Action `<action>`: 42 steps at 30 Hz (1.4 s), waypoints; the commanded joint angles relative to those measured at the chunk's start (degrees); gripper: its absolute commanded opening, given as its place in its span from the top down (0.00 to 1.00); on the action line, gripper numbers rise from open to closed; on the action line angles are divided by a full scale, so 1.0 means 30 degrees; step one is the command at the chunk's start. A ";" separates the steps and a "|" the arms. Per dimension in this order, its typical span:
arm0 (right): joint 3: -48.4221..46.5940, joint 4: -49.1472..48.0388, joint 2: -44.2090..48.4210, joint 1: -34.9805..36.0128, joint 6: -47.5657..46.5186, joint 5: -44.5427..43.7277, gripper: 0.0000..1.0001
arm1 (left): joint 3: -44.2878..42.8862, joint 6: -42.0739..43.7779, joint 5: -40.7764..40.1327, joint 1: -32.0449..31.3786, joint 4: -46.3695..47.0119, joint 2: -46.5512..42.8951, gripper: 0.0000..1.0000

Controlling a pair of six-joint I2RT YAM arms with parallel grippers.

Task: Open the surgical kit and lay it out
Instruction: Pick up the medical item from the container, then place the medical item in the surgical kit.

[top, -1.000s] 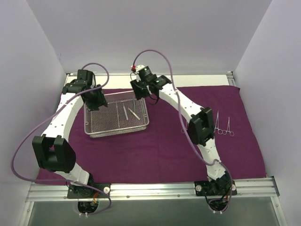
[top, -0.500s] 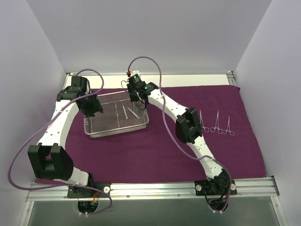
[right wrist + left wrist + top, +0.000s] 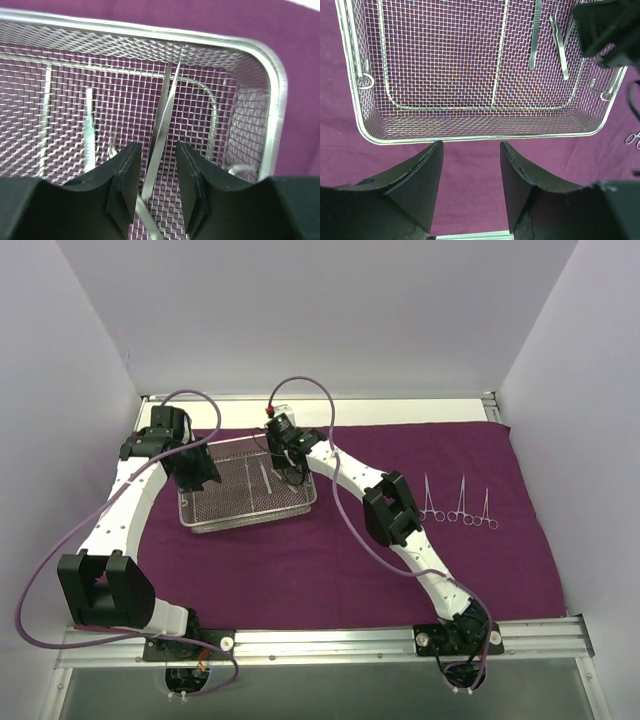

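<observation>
The silver wire-mesh tray [image 3: 250, 521] sits on the dark purple cloth [image 3: 330, 560] at the left. Two silver scalpel handles and one pair of tweezers [image 3: 266, 476] lie in it. My right gripper [image 3: 285, 462] is down in the tray's right end. In the right wrist view it [image 3: 157, 150] is open, its fingers on either side of the pair of tweezers [image 3: 162, 120]; one scalpel handle [image 3: 89, 132] lies to the left. My left gripper [image 3: 200, 475] is open and empty at the tray's left end, over bare cloth in the left wrist view [image 3: 471, 150]. Three forceps [image 3: 461, 502] lie in a row on the cloth at the right.
The tray's rim [image 3: 470, 139] runs just ahead of my left fingers, with the scalpel handles and tweezers [image 3: 535, 35] at its far right. White walls close in the cloth on the left, back and right. A metal rail [image 3: 320, 640] runs along the near edge.
My right gripper has moved left and down into the tray, over the tweezers. My left gripper has shifted slightly at the tray's left end. All three forceps now show.
</observation>
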State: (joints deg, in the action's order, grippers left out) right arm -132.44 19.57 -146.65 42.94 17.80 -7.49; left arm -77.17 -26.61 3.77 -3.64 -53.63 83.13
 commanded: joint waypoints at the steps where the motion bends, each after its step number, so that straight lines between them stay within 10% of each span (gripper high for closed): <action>1: -0.0910 -0.0254 -0.0979 0.0219 0.0423 -0.0434 0.65 | -0.0118 0.0023 0.0413 0.0070 0.0678 -0.0670 0.43; 8: -0.1555 -0.0167 -0.2238 0.0248 0.0160 -0.0464 0.66 | 0.0263 -0.0007 0.0501 0.0070 0.0795 -0.0875 0.43; 16: -0.0705 -0.0080 -0.1157 0.0306 0.0306 0.0415 0.98 | 0.0058 0.0140 0.0560 0.0070 0.0590 -0.0641 0.43; 22: -0.0328 -0.0575 0.1178 0.0160 0.0540 0.1725 1.00 | -0.0674 0.0695 0.1201 0.0070 0.0734 -0.0261 0.44; 42: 1.3264 -0.5823 1.2671 -0.1920 0.0189 1.7316 1.00 | 0.1432 -0.2084 1.5589 0.1096 0.8117 0.0004 0.35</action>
State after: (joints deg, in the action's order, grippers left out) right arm -96.12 5.67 -111.74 37.78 19.20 35.16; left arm -74.87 -28.64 43.18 -0.64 -35.64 84.84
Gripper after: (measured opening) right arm 0.151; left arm 0.645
